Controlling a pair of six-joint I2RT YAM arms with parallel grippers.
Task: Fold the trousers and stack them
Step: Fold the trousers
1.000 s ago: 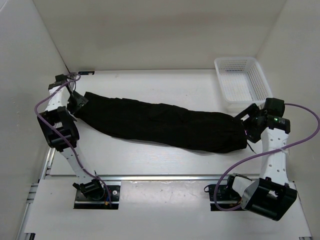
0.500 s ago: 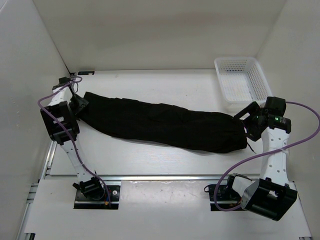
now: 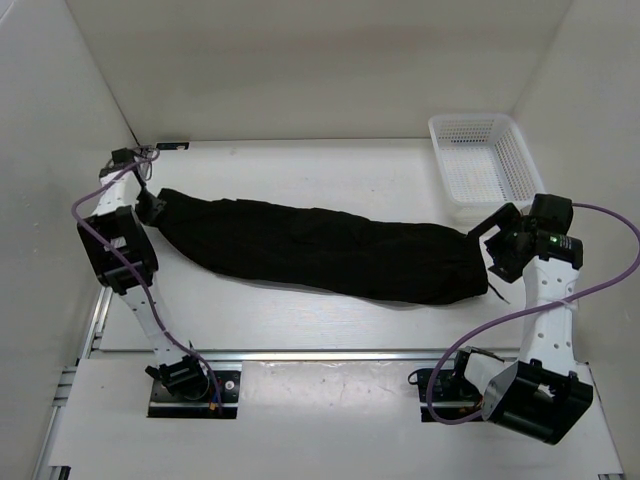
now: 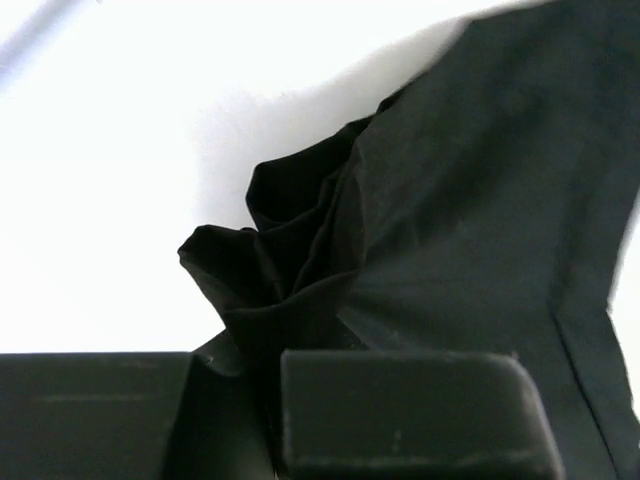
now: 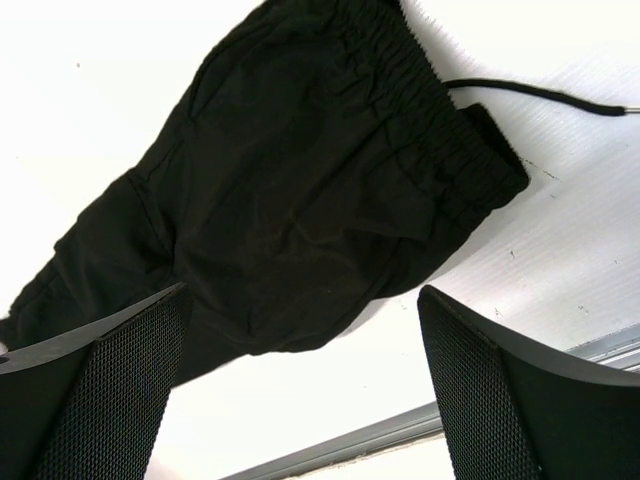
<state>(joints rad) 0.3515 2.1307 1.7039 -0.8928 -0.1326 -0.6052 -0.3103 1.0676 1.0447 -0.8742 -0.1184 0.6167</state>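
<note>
Top external: trousers (image 3: 320,250) left-to-right, leg end (image 4: 275,265) inside clamped left tool (image 3: 152,207), waistband (image 5: 440,150) by splayed right tool (image 3: 488,252).

High fixed view looking down on table (image 3: 300,310), wrist views close, sharing trousers (image 3: 320,250) ends

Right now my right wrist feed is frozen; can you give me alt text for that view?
The right gripper hangs open over the black trousers near their elastic waistband, with the fabric lying on the white table. A thin drawstring trails from the waistband across the table toward the right.
</note>
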